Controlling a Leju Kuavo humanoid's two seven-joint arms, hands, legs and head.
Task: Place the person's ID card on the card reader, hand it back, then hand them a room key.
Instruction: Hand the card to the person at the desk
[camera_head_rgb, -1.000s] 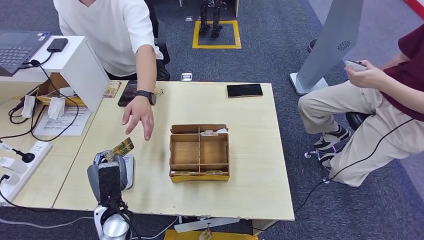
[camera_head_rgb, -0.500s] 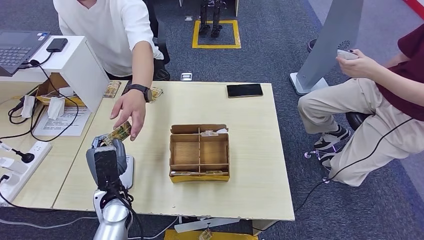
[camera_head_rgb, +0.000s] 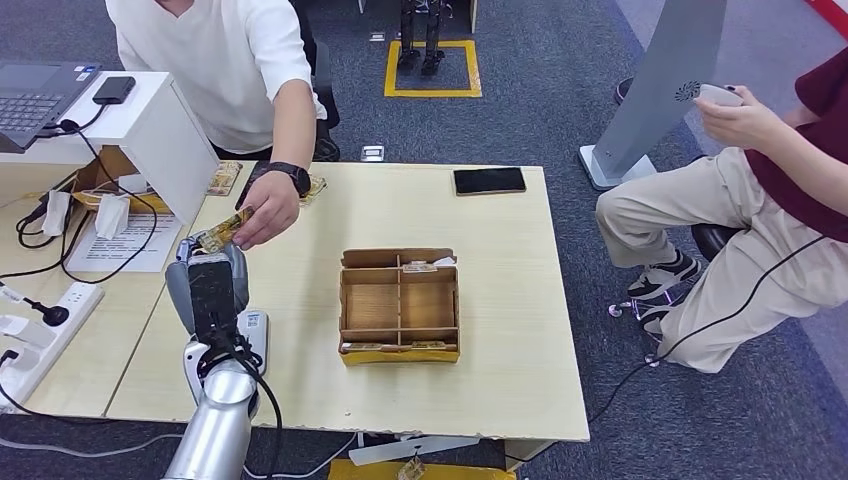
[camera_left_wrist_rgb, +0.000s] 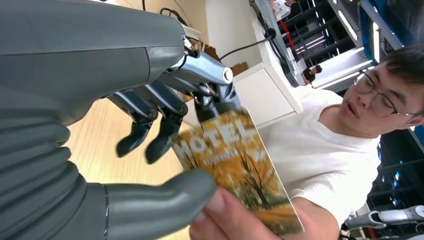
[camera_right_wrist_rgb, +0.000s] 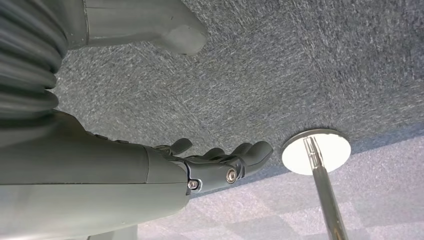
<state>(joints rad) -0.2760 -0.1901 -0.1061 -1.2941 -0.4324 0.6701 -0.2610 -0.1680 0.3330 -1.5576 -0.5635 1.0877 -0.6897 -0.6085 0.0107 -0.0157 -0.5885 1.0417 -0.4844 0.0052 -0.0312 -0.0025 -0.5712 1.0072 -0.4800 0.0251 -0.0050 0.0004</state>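
The wooden table carries the divided cardboard box at its middle, placed within reach of the arm, probably as the store of key cards; its slots show a few cards along the near and far edges. The card reader, a small white device, is partly hidden behind the left arm near the table's front edge. The left hand is raised above the table and the card, printed with an autumn scene and the word HOTEL, is pinched between its thumb and fingers so that the free end is offered outward. That end is gripped by the person's hand, so the card is held by both at once, in mid-handover. The right hand hangs over the carpet with fingers loosely curled and nothing in it. Compared with a second ago, the left hand has been lifted and carried farther from the reader, and the person's hand, then open and apart from the card, has been closed on it.
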